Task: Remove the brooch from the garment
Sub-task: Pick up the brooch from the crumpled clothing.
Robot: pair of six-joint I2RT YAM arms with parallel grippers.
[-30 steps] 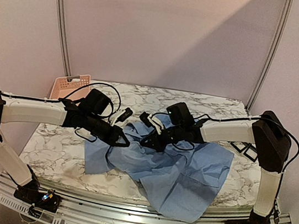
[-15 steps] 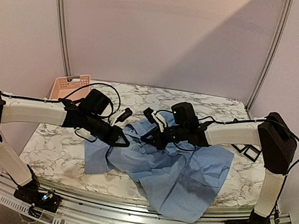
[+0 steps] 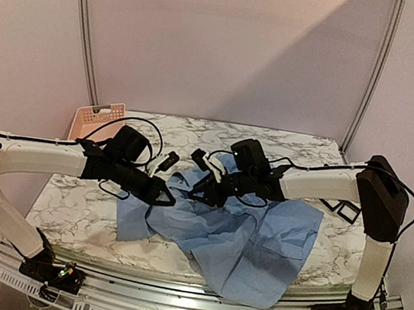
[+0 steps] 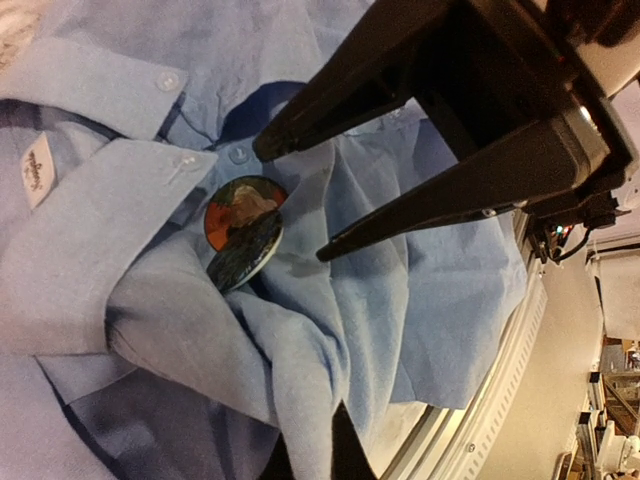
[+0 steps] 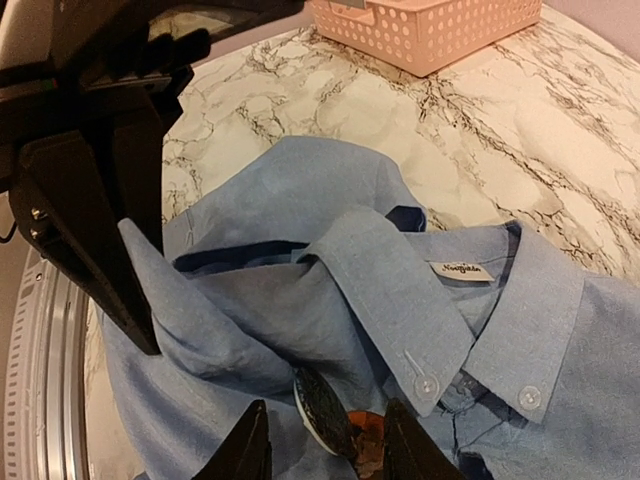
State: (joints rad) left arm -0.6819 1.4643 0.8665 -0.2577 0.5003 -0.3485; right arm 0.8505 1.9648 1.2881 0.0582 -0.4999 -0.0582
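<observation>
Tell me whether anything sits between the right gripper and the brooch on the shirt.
Nothing visible does. The right gripper stands open with its fingertips beside the brooch, whose face shows bare. A fold of the shirt, pinched by the left gripper, lies against the brooch's edge, not over its face.

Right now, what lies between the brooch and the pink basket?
The shirt's collar, then bare marble table; the right wrist view shows both between the brooch and the basket.
</observation>
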